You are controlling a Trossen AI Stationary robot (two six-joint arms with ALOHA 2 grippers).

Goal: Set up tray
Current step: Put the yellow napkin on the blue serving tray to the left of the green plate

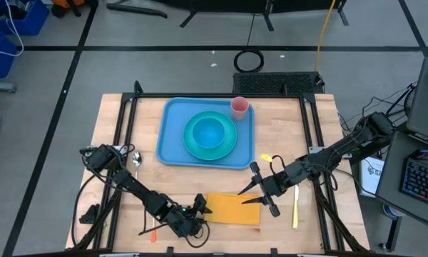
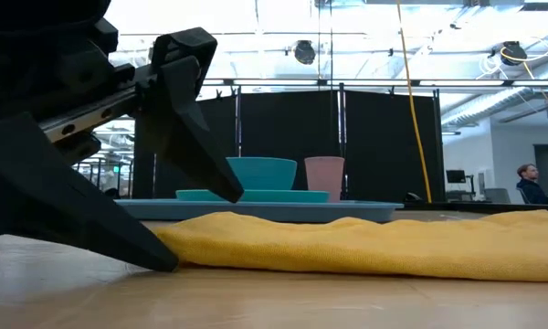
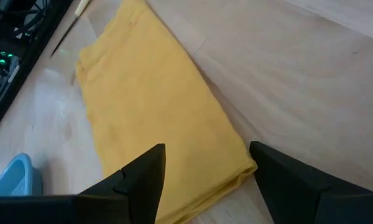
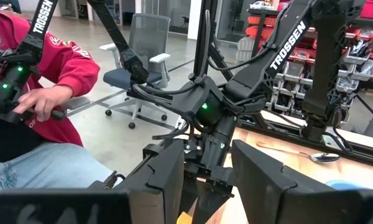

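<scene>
The light-blue tray [image 1: 172, 146] lies at the table's far middle, carrying a teal plate with a bowl [image 1: 209, 133] and a pink cup [image 1: 240, 107]. A yellow napkin [image 1: 232, 208] lies flat near the front edge. My left gripper [image 1: 202, 205] is open and slants down at the napkin's left end [image 3: 193, 155], one finger on either side of that end's corner, with no touch showing. My right gripper [image 1: 248, 194] hovers level above the napkin's right part, open with nothing between its fingers [image 4: 168, 174].
A spoon [image 1: 137, 158] lies left of the tray. A pale yellow utensil [image 1: 295, 207] lies right of the napkin, and an orange one [image 1: 154, 232] sits at the front left. A person in a red sleeve [image 4: 43, 68] sits beside the table.
</scene>
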